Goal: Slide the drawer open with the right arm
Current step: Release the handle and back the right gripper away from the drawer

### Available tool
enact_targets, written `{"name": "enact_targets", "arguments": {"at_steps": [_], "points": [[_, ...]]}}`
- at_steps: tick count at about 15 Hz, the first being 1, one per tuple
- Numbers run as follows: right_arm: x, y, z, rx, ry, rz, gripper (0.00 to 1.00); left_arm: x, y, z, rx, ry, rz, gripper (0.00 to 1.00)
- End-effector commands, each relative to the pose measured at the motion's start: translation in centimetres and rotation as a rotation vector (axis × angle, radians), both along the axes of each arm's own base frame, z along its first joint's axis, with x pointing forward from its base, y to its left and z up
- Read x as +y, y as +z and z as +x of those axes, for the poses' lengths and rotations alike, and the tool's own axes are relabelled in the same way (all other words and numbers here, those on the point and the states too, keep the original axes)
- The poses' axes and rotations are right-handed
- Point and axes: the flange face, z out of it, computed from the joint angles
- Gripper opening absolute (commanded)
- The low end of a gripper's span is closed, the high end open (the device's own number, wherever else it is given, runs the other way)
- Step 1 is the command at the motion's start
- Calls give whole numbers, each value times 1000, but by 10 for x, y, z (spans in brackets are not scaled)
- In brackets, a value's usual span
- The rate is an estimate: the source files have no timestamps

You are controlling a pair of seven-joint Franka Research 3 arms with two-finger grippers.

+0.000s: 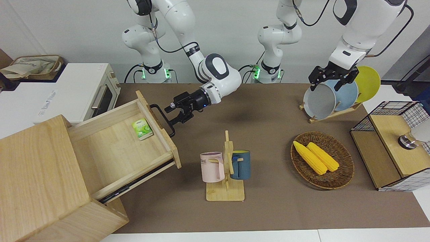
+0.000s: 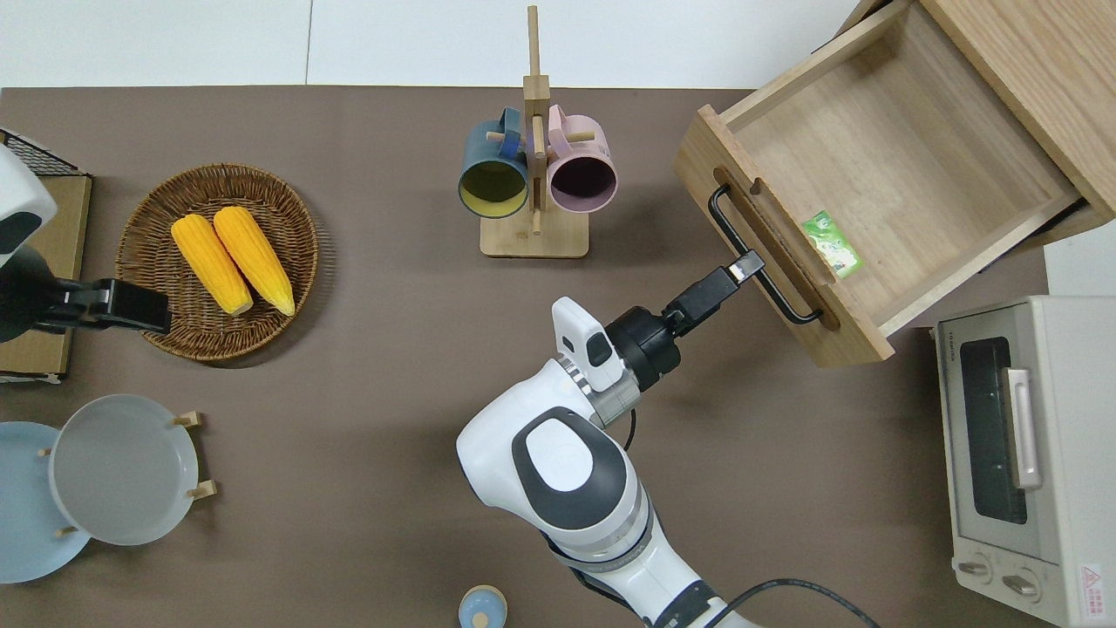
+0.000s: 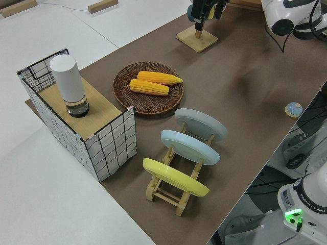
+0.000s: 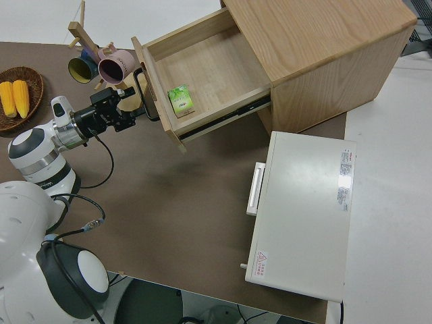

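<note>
The wide light-wood drawer [image 1: 117, 148] stands pulled far out of its cabinet [image 1: 37, 174], also seen in the overhead view [image 2: 889, 174] and the right side view [image 4: 202, 74]. A green packet [image 1: 142, 129] lies inside it, against the front panel. The black bar handle [image 1: 160, 116] is on the drawer's front. My right gripper [image 1: 174, 113] is open, with its fingertips right at the handle [image 2: 767, 262] and no grip on it. It shows in the overhead view [image 2: 741, 266] and the right side view [image 4: 129, 108]. The left arm is parked, its gripper [image 1: 331, 79] open.
A white toaster oven [image 1: 77, 90] stands beside the cabinet, nearer to the robots. A mug rack [image 1: 225, 168] with a pink and a blue mug stands mid-table. A basket of corn [image 1: 322, 159], a plate rack [image 1: 336, 97] and a wire-mesh box [image 1: 393, 144] are toward the left arm's end.
</note>
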Motion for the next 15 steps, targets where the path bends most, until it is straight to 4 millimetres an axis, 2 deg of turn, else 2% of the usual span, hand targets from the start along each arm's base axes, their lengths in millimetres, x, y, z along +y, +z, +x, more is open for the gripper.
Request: {"name": "enact_targets", "arguments": {"at_steps": [1,3,5,8,10,14,15], "points": [[9,7,3,-16,-15,41,985,1,4,2,5,-12,16,993],[26,27,10,-13,-41,120,985,1,4,2,5,-12,16,993],[56,43,7,7,-39,162,985,1,3,2,6,-12,16,993],[65,54,5,19,-59,188,985,1,4,2,5,-12,16,993],[72,65,2,42,-80,265,985,1,4,2,5,-12,16,993],[80,94,-6,100,-150,472,985,1,4,2,5,-12,16,993],[79,106,-7,112,-166,530,983,1,3,2,6,-12,16,993]]}}
